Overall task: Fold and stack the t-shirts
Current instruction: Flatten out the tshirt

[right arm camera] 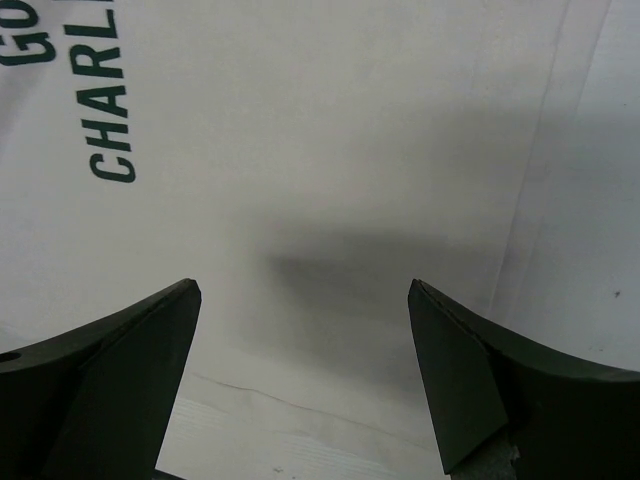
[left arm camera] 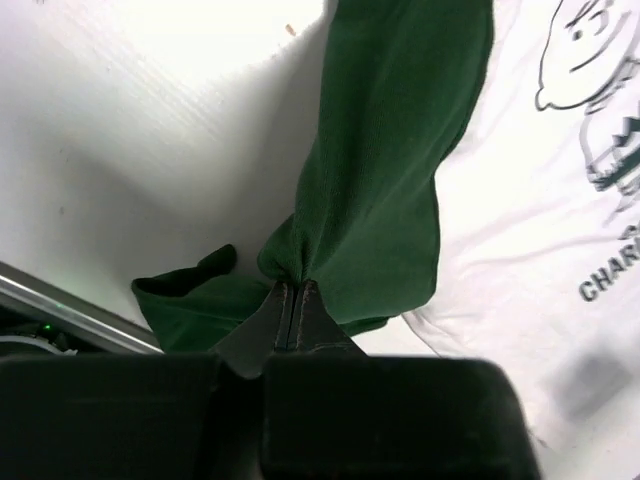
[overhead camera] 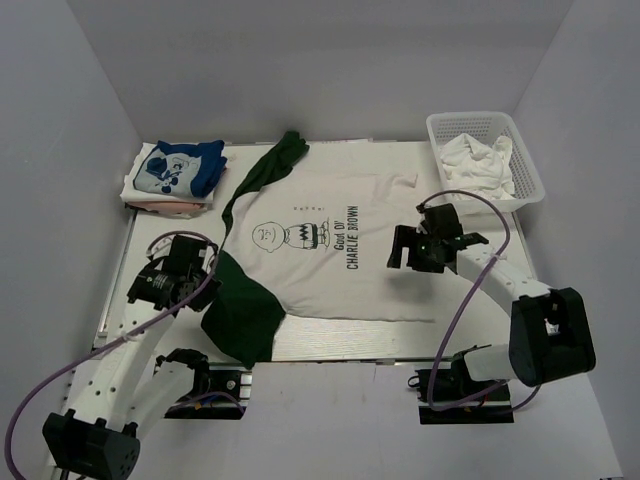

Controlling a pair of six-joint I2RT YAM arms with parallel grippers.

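1. Top view. The shirt point(overhead camera: 330, 270) lies spread flat on the surface point(overhead camera: 350, 345), print up. Its long axis runs left to right: collar and green sleeves toward your left arm, hem toward your right. The left hand point(overhead camera: 205, 268) sits at the near sleeve point(overhead camera: 240, 315), at the shirt's near-left corner. The right hand point(overhead camera: 408, 250) hovers over the hem end, right of the lettering. Each arm is therefore nearest its own end of the shirt. The stack point(overhead camera: 178, 170) of folded shirts is at the far-left corner, well apart from both hands. A basket point(overhead camera: 530, 170) holding white cloth stands at the far right.

2. Left wrist view. This hand is pinched tight on a bunch of green sleeve cloth. The sleeve rises away from the pinch, with the white body beside it on the right. Any fold of the sleeve would, I judge, carry it toward that white side, across the shirt's width.

3. Right wrist view. This hand is spread wide and holds nothing. White cloth lies between and beyond the tips, with the end of the lettering at upper left. A cloth edge shows near the bottom of the view, so you are close over the shirt's border. The tips do not touch the cloth.
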